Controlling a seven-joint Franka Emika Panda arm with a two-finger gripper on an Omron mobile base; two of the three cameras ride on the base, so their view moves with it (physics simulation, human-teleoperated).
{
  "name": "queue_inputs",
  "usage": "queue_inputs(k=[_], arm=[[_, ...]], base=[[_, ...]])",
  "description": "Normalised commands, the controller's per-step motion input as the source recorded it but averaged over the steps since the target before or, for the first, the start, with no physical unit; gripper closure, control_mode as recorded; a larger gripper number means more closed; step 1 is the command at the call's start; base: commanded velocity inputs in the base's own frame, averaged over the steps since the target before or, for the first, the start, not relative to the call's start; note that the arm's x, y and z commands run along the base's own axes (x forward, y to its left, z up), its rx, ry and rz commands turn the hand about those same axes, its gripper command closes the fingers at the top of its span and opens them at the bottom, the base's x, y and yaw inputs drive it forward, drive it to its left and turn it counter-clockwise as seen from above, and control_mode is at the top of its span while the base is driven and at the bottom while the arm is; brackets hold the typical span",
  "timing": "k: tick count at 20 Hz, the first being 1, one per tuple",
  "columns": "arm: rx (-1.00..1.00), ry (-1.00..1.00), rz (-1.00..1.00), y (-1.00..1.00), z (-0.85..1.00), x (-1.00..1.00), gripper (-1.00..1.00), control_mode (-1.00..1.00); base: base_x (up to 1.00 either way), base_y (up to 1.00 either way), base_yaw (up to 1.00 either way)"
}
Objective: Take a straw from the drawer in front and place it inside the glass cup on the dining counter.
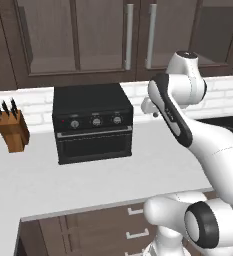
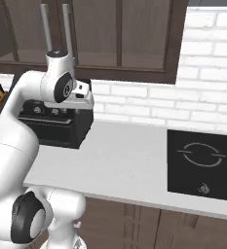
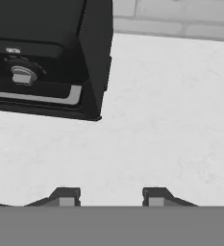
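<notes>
While poised above white speckled worktop (image 3: 147, 129), two-finger gripper (image 3: 108, 197) parted, grasping nothing, fingertips (image 3: 64, 196) apart. Black boxy toaster oven with silver knobs (image 3: 46, 62) at 10 o'clock in hand view. Narrow brown drawer fronts (image 1: 133, 225) below worktop edge; straw, cup location cannot tell.

Drawers under the worktop, front side, all shut.

Dark brown wood drawer fronts (image 1: 119, 224) sit just below the white worktop's (image 1: 88, 185) front edge, stacked one over another, plain flat faces, flush w/ each other, none pulled out. Each has a small silver bar handle, horiz.: top handle (image 1: 135, 211), next one (image 1: 138, 233) right under it, a third cut off at the pic's bottom edge. Right part of the stack is hidden behind the robot's white arm (image 1: 188, 220), so full width can't be told, nor which of them is the wide shallow one.
</notes>
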Motion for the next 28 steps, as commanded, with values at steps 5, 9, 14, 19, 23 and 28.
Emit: queue_inputs(k=[5,9,14,19,23,28], arm=[[0.0,0.0,0.0,0.0,0.0,0.0,-1.0,1.0],[0.0,0.0,0.0,0.0,0.0,0.0,-1.0,1.0],[0.0,0.0,0.0,0.0,0.0,0.0,-1.0,1.0],[0.0,0.0,0.0,0.0,0.0,0.0,-1.0,1.0],[0.0,0.0,0.0,0.0,0.0,0.0,-1.0,1.0],[0.0,0.0,0.0,0.0,0.0,0.0,-1.0,1.0]], base=[[-0.22,0.01,0.0],[-0.86,0.0,0.01],[-0.79,-0.23,0.23],[-0.14,-0.54,0.54],[-0.06,-0.81,0.61],[-0.26,-0.99,0.53]])
